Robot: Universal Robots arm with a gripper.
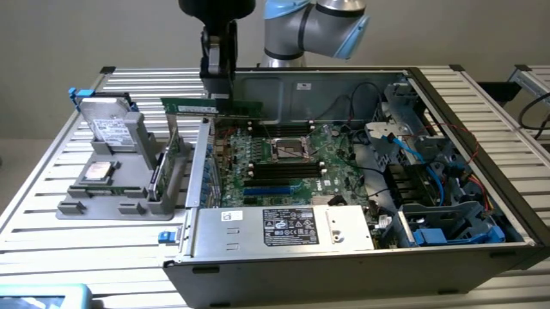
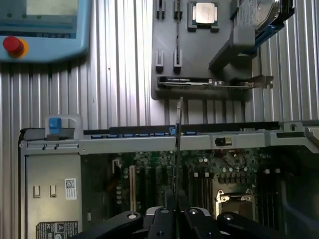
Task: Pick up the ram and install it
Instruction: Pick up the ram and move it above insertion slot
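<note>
**Ram (image 1: pixel 206 107) held in the air over the case's rim**

Ram sits clamped in the pincer (image 1: pixel 221 95), whose two fingers are closed on the stick's upper edge, near its middle. The stick hangs with its long edge level and its flat face toward the exterior camera. It is raised above the open computer case (image 1: pixel 344 273), over the case's side wall on the exterior view's left, near the far corner. In the wrist view the stick appears edge-on as a thin line crossing that side wall. One end lies over the inside of the case and the other over the tabletop (image 1: pixel 86 244) outside it. It touches nothing but the pincer.

Inside the case the motherboard (image 1: pixel 275 167) lies flat. Its black memory slots (image 1: pixel 284 172) are just below the square processor socket (image 1: pixel 290 149) in the picture, well apart from the ram. A silver power supply (image 1: pixel 284 228) with a dark label fills the case's near corner. Blue and black cables run through the bays on the case's far side, toward the exterior view's right.

Outside the case, beside that same side wall, a grey holder (image 1: pixel 112 206) stands on the slatted tabletop. It carries a boxy silver drive (image 1: pixel 110 125) propped at a slant, a loose processor chip (image 1: pixel 99 170) lying flat, and a taller green card (image 1: pixel 167 167) standing on edge nearest the case. A pale blue pendant (image 2: pixel 45 30) with a red button (image 2: pixel 14 45) lies on the tabletop off the case's near corner.
</note>
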